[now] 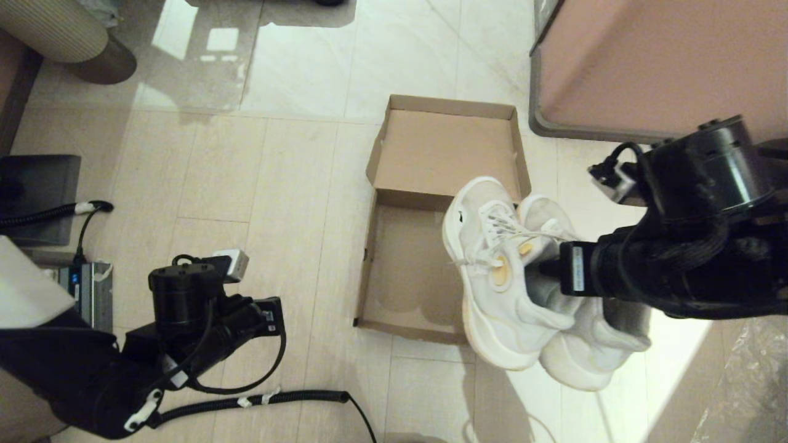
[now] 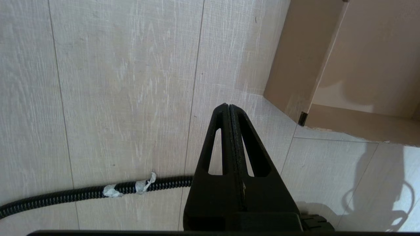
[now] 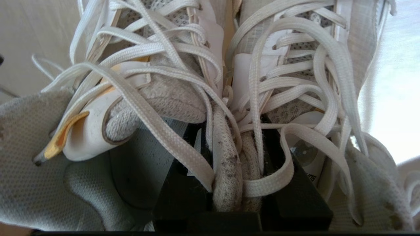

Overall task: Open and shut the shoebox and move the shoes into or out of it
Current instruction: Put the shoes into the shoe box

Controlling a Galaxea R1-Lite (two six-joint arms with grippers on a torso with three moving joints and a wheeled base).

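Now; right pincer [image 3: 234,183] clamped on shoes [image 1: 523,283]; left pincer [image 2: 229,111] closed, empty

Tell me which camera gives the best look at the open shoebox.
The head view: it shows the whole shoebox on the floor, lid folded back, inside empty, with the right gripper holding the shoes over its near corner. The left wrist view catches only one corner. The right wrist view shows none.
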